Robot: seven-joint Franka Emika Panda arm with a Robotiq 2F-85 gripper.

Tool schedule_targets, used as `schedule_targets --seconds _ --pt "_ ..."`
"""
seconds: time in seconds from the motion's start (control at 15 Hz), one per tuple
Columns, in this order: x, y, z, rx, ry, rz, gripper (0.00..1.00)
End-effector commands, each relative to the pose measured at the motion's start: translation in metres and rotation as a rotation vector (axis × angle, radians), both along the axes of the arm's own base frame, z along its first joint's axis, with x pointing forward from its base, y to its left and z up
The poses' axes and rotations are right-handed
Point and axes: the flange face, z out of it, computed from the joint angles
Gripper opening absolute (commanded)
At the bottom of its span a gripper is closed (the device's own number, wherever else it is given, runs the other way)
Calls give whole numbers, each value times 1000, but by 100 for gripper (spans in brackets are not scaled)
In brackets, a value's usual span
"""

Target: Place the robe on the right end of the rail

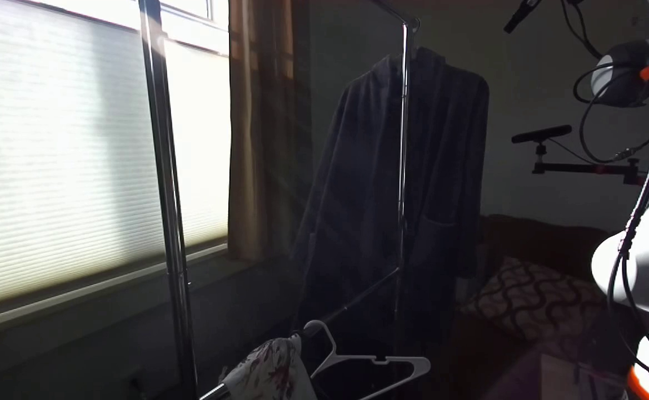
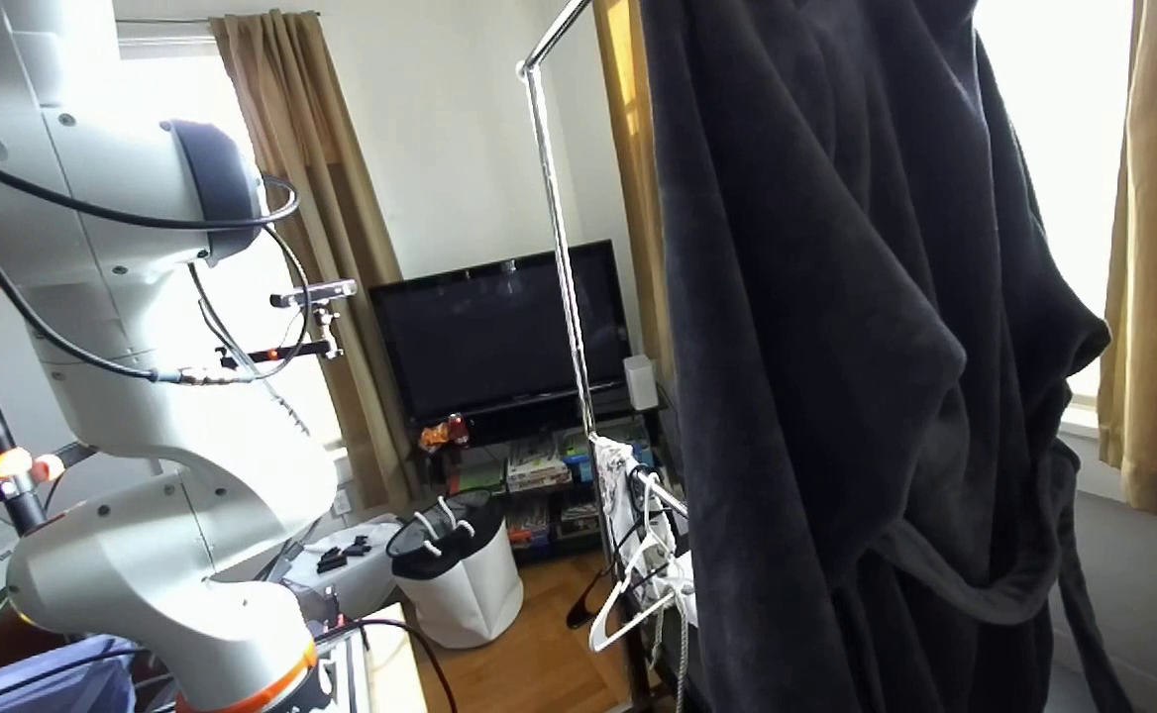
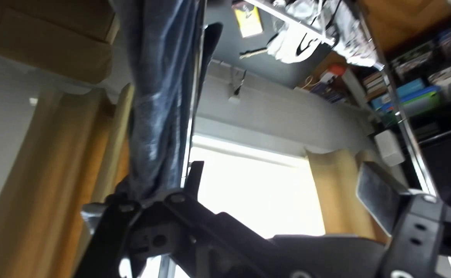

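The dark robe [image 1: 352, 183] hangs upright behind the rack's near upright pole in an exterior view. It also fills the right of an exterior view [image 2: 816, 347], its top cut off. The rail [image 1: 394, 11] shows as a short dark length at the top; it shows too in an exterior view [image 2: 557, 35]. The robe's hanger hook is hidden. My gripper [image 3: 287, 189] is open, with nothing between its fingers. In the wrist view the robe [image 3: 154, 96] lies outside the jaws, beside and behind the left finger. The gripper is partly in view at the top edge of one exterior view and out of view in the other.
Slim upright poles [image 1: 404, 139] stand close to the robe; a pole [image 3: 407, 131] also passes beside the right finger. A white hanger [image 1: 377, 361] and patterned cloth [image 1: 277, 366] hang on a lower bar. A hamper [image 2: 465, 584] and television [image 2: 504, 332] stand behind the rack.
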Motion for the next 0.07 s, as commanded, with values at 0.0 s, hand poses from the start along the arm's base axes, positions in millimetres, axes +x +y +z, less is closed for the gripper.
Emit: schedule_targets --seconds 0.0 --pt "0 5 0 -36 18 31 100"
